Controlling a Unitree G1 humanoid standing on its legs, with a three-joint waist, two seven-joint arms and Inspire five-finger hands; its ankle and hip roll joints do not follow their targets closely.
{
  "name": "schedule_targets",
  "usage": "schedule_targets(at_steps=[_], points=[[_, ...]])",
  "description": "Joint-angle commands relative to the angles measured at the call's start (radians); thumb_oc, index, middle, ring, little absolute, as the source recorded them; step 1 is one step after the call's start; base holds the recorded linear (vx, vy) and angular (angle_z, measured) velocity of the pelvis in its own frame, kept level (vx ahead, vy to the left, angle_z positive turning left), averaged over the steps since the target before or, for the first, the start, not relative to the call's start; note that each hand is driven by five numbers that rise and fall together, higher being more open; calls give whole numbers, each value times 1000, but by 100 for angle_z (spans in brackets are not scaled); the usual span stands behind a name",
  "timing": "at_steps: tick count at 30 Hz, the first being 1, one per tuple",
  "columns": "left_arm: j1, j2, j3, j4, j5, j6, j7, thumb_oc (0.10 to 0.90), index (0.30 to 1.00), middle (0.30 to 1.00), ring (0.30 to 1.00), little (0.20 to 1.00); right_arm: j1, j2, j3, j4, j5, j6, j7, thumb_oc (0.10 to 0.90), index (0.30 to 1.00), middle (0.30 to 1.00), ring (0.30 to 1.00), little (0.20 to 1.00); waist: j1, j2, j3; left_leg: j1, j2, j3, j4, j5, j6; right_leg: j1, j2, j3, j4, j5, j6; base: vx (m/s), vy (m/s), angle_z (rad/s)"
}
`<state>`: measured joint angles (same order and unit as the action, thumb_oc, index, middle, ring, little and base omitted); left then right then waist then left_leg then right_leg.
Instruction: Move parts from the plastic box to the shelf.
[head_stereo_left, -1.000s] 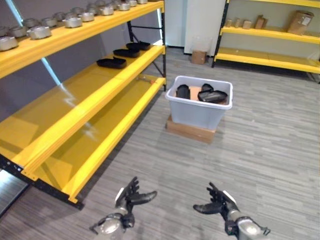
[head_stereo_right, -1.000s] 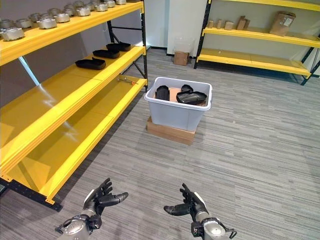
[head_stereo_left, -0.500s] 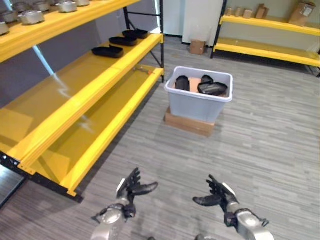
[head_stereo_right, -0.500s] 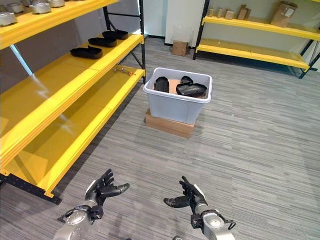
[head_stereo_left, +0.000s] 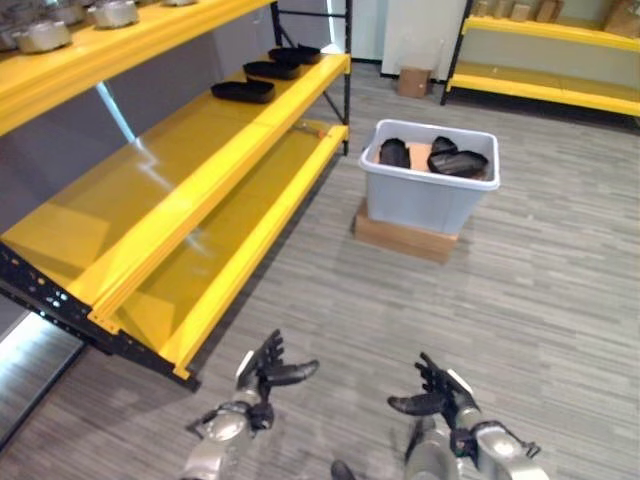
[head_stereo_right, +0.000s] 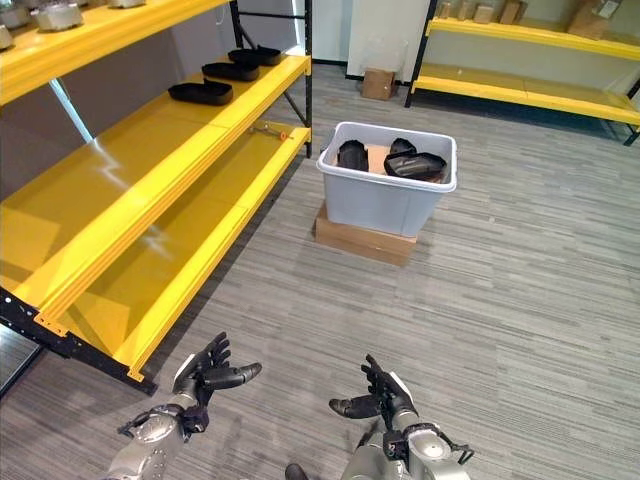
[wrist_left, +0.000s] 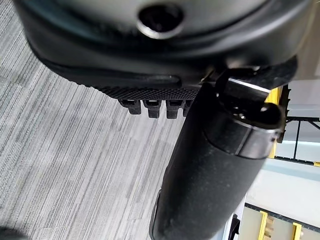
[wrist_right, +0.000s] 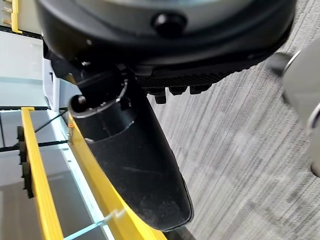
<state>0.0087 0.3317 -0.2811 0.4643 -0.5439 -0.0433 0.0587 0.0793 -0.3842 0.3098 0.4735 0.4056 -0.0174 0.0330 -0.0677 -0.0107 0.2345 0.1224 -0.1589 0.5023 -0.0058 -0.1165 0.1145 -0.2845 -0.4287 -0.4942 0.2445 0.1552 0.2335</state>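
Observation:
A grey plastic box (head_stereo_left: 425, 202) stands on a flat cardboard carton (head_stereo_left: 404, 236) on the carpet, far ahead of me. Several black parts (head_stereo_left: 455, 163) lie inside it. More black parts (head_stereo_left: 242, 91) rest on the middle level of the yellow shelf (head_stereo_left: 170, 190) at my left. My left hand (head_stereo_left: 262, 371) and right hand (head_stereo_left: 437, 396) hover well above the floor near the bottom of the view, both open and empty, thumbs pointing toward each other. Both hands are well short of the box.
Metal round parts (head_stereo_left: 40, 35) line the top shelf level. A second yellow shelf (head_stereo_left: 545, 85) with cartons stands at the far wall, and a small cardboard box (head_stereo_left: 412, 81) sits on the floor beside it. Grey carpet lies between me and the box.
The whole view has shifted: the shelf and box sit further right and more of the near end of the shelf frame has come into view. Both hands keep the same open pose.

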Motion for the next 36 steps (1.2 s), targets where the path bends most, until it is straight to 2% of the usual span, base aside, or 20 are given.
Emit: schedule_targets(at_steps=[1,5,8,9,11,15,16,17,18,20,22,24,27,29,31,33,34,36], points=[[-59,-4,-6,-85,2,-80,-12,900,1000,1000,1000,1000,-47,-19,-30,-89,39,-89,-5,900,1000,1000,1000,1000,-10,-16,-80,86,111,-83,113,-96,-90,48,20,33,-58,153,12,237,-94,27],[-80,-14,-16,-76,-7,-88,-2,900,1000,1000,1000,1000,-47,-35,-31,-93,53,-93,-8,900,1000,1000,1000,1000,-21,-9,-92,76,144,-96,187,-123,-114,47,44,23,-28,110,-8,207,-128,35],[-91,-10,-16,-81,-14,-99,2,900,1000,1000,1000,1000,-51,-45,-34,-102,54,-98,-6,900,1000,1000,1000,1000,-21,-8,-104,79,188,-91,202,-130,-139,35,63,7,9,54,-29,172,-154,46],[-91,-10,-16,-81,-14,-99,2,900,1000,1000,1000,1000,-51,-45,-34,-102,54,-98,-6,900,1000,1000,1000,1000,-21,-8,-105,79,189,-91,203,-130,-140,35,64,7,9,53,-30,157,-141,25],[-91,-6,-19,-88,-16,-100,4,900,1000,1000,1000,1000,-53,-49,-34,-106,59,-101,-4,900,1000,1000,1000,1000,-22,-9,-117,78,220,-82,223,-118,-158,36,90,-10,18,22,-40,229,-235,6],[-85,-7,-14,-93,-33,-106,12,900,1000,1000,1000,1000,-64,-52,-28,-101,68,-105,-7,900,1000,1000,1000,1000,-13,-7,-125,55,289,-76,323,-24,-217,71,171,-6,-8,-39,-81,214,-260,-11],[-85,-8,-14,-93,-33,-106,12,900,1000,1000,1000,1000,-64,-52,-28,-101,68,-105,-7,900,1000,1000,1000,1000,-13,-7,-124,55,290,-76,323,-24,-217,71,171,-6,-8,-39,-81,174,-256,-35],[-79,-5,-12,-96,-39,-107,9,900,1000,1000,1000,1000,-65,-58,-28,-102,74,-105,-6,900,1000,1000,1000,1000,-4,-9,-121,17,320,-78,428,71,-263,105,208,-3,-35,-64,-106,156,-272,-41],[-76,-3,-12,-98,-44,-109,11,900,1000,1000,1000,1000,-66,-58,-27,-104,78,-107,-7,900,1000,1000,1000,1000,3,-11,-116,-7,342,-81,479,128,-292,124,230,-7,-58,-76,-124,206,-348,-31],[-70,2,-4,-102,-44,-111,8,900,1000,1000,1000,1000,-62,-58,-23,-105,81,-107,-3,900,1000,1000,1000,1000,17,-16,-108,-30,355,-90,550,199,-324,152,260,-9,-95,-93,-149,109,-197,-49],[-67,4,-5,-105,-45,-110,7,900,1000,1000,1000,1000,-61,-58,-21,-101,82,-107,-5,900,1000,1000,1000,1000,22,-17,-103,-49,360,-91,560,212,-328,164,271,-10,-111,-98,-157,74,-128,-68],[-62,6,-4,-115,-41,-107,7,900,1000,1000,1000,1000,-62,-58,-17,-94,81,-109,-8,900,1000,1000,1000,1000,30,-17,-97,-92,366,-61,484,187,-295,188,284,-33,-144,-101,-155,125,-117,-12],[-46,9,2,-114,-31,-103,4,900,1000,1000,1000,1000,-66,-61,-16,-87,70,-110,-9,900,1000,1000,1000,1000,43,-35,-102,-196,363,-53,350,110,-236,222,280,-11,-173,-116,-143,127,11,9],[-39,11,6,-115,-27,-103,3,900,1000,1000,1000,1000,-63,-58,-15,-84,69,-110,-7,900,1000,1000,1000,1000,46,-41,-108,-216,363,-57,314,109,-227,227,281,2,-175,-120,-144,136,22,-32],[-24,26,19,-122,-9,-107,6,900,1000,1000,1000,1000,-59,-54,1,-72,69,-115,0,900,1000,1000,1000,1000,77,-36,-88,-298,367,-170,123,275,-252,283,331,66,-186,-158,-160,314,20,-65],[-15,35,24,-125,-8,-110,8,900,1000,1000,1000,1000,-65,-54,13,-57,70,-116,5,900,1000,1000,1000,1000,101,-17,-75,-323,359,-275,31,347,-244,304,365,113,-182,-173,-175,293,69,-78],[-15,39,24,-124,-9,-110,7,900,1000,1000,1000,1000,-67,-55,17,-59,73,-115,9,900,1000,1000,1000,1000,105,-13,-75,-326,353,-302,27,353,-243,310,373,128,-176,-183,-177,254,92,-80],[-8,42,25,-131,-10,-109,6,900,1000,1000,1000,1000,-64,-53,19,-64,72,-112,12,900,1000,1000,1000,1000,103,-10,-80,-308,343,-298,10,334,-231,315,381,145,-164,-197,-174,208,85,-87]])
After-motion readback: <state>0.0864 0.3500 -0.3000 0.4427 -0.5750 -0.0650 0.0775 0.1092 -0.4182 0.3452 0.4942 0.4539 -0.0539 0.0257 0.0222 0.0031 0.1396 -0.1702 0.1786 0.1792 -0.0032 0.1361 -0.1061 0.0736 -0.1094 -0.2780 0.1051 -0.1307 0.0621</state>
